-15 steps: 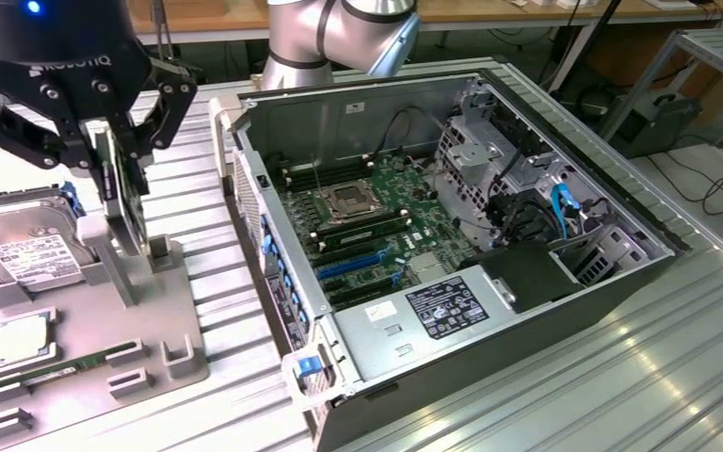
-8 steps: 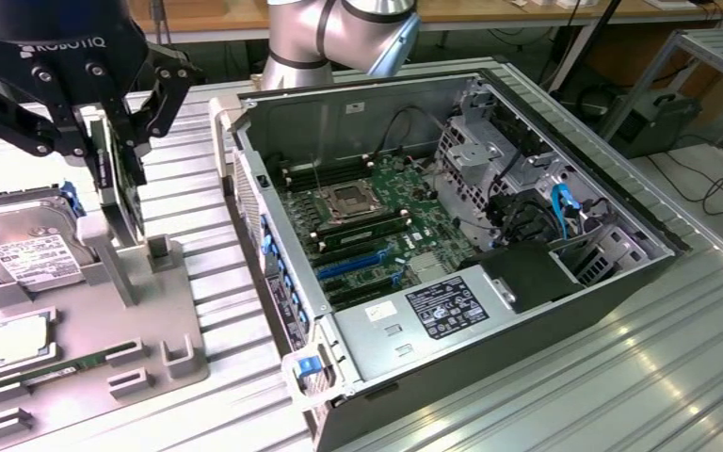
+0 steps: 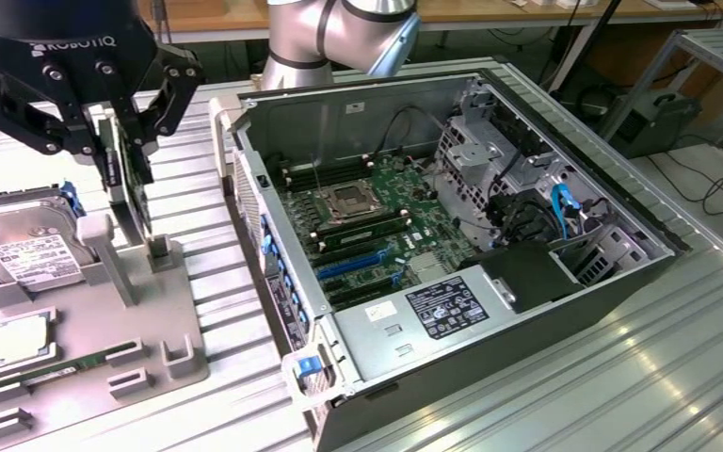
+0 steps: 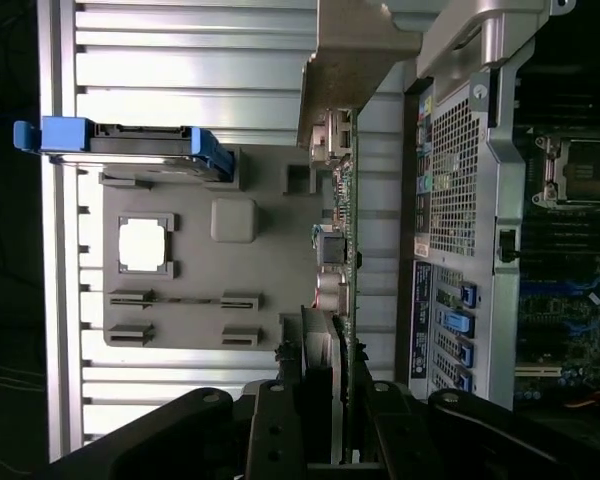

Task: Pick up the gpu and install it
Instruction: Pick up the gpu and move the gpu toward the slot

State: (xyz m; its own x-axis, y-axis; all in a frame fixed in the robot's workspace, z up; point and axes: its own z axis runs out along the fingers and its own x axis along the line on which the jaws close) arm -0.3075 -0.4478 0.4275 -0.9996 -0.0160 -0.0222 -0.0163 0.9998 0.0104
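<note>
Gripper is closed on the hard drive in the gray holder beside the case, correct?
Not the hard drive. The exterior view shows the gripper closed on the gpu, which hangs upright above the gray holder beside the case.

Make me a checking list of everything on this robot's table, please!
Surface: ribbed metal table, with a grey tray and an open PC case on it.
Job's things: gpu hangs upright above the tray; motherboard lies bare inside the case.
Clutter: hard drive, chip and memory stick sit in the tray.
Grippers: hand is closed on the gpu's upper part, from above.
Cables: blue cable and black cables inside the case; floor cables at the exterior view's right.
Surroundings: wooden bench at the back; black box beyond the table.
</note>
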